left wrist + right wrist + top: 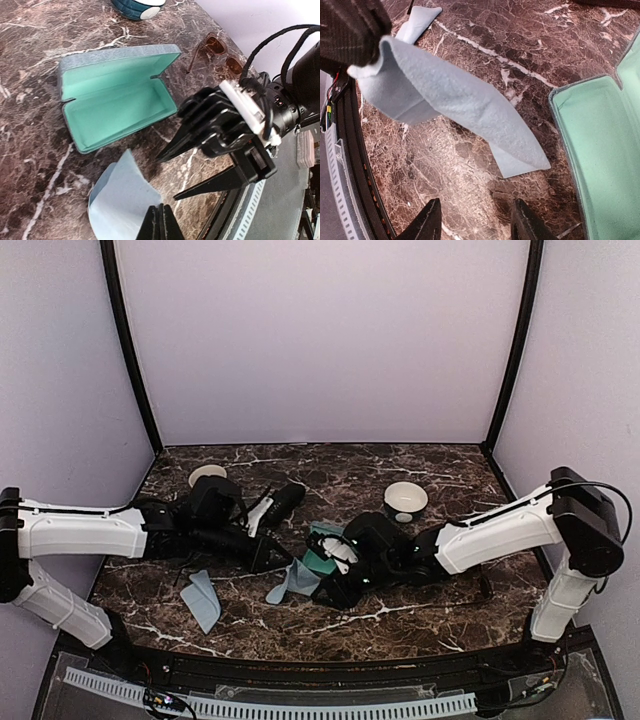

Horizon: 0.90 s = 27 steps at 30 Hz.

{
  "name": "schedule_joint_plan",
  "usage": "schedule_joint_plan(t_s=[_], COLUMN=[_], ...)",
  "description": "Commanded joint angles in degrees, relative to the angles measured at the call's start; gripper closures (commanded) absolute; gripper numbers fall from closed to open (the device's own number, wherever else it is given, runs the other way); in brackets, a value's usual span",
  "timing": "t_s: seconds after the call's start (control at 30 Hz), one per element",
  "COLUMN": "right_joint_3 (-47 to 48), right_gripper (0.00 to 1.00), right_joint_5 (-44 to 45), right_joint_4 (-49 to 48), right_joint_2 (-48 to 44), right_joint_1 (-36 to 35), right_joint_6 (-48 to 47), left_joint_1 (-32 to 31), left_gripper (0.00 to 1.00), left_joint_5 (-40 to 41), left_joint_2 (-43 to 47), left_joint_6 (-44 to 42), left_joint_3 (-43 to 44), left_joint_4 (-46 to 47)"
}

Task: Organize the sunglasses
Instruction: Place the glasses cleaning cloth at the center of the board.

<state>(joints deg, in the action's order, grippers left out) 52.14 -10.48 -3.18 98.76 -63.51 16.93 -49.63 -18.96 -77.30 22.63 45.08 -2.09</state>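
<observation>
Sunglasses, thin-framed, brown-tinted, lie on veined marble near mint-lined oblong case.

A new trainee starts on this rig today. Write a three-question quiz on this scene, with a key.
1. True or false: the open glasses case with the teal lining has nothing inside it.
2. Which holds the lifted light-blue cloth? A) the left gripper B) the right gripper C) neither
3. In one word, how do the right gripper's jaws stand?
Key: 1 true; 2 A; 3 open.
</observation>
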Motion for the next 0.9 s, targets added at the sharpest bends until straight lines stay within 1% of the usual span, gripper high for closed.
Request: schedule_joint_plan(t_s=[0.0, 0.07, 0.13, 0.23, 0.27, 0.37, 0.43, 0.5, 0.67, 0.7, 0.77, 0.87], right_joint_3=[1.85, 1.46, 0.79, -0.91, -1.65, -3.50, -4.34, -4.65, -4.83, -4.97, -5.24, -5.79], right_gripper=[0.52, 0.52, 0.52, 0.52, 0.52, 0.51, 0.51, 0.51, 0.51, 0.51, 0.51, 0.51], right_joint_5=[0.32, 0.18, -0.46, -1.30, -1.65, -1.78, -1.77, -1.61, -0.98, -0.95, -0.80, -0.30], right_joint_4=[-0.09, -0.07, -0.21, -0.94, -1.21, -1.40, -1.11, -0.60, 0.72, 0.72, 0.68, 0.67], right_joint_2=[-1.96, -3.40, -5.05, -6.98, -9.02, -11.94, -13.13, -13.77, -14.27, -14.29, -14.37, -14.83], right_joint_1=[-0.27, 0.18, 0.97, 2.66, 3.41, 5.56, 6.65, 7.42, 8.12, 8.21, 8.31, 8.40], right_joint_6=[-1.24, -1.44, -1.48, -0.93, -0.78, -0.41, -0.40, -0.61, -1.09, -1.11, -1.13, -0.95], left_joint_1=[1.81, 2.07, 2.08, 1.87, 1.38, -2.42, -5.86, -8.54, -13.00, -13.30, -13.70, -13.74], left_gripper=[1.00, 1.00, 1.00, 1.00, 1.00, 1.00, 1.00, 1.00, 1.00, 0.99, 0.95, 0.84], left_joint_5=[4.64, 8.75, 10.25, 8.80, 7.90, 7.32, 6.93, 4.90, 0.04, -0.54, -1.05, -2.56], left_joint_2=[3.30, 4.07, 4.26, 4.02, 3.93, 2.78, 0.37, -3.57, -11.77, -12.81, -13.88, -13.60], left_joint_6=[-5.00, -7.25, -9.19, -9.50, -8.99, -8.14, -7.77, -7.21, -9.52, -10.14, -11.20, -11.84], left_joint_3=[3.60, 5.41, 7.21, 8.17, 7.81, 5.34, 3.86, 3.43, 6.66, 7.31, 8.19, 8.03], left_joint_4=[-7.78, -10.89, -13.68, -14.81, -14.37, -11.80, -9.70, -8.43, -12.49, -13.51, -14.62, -14.61])
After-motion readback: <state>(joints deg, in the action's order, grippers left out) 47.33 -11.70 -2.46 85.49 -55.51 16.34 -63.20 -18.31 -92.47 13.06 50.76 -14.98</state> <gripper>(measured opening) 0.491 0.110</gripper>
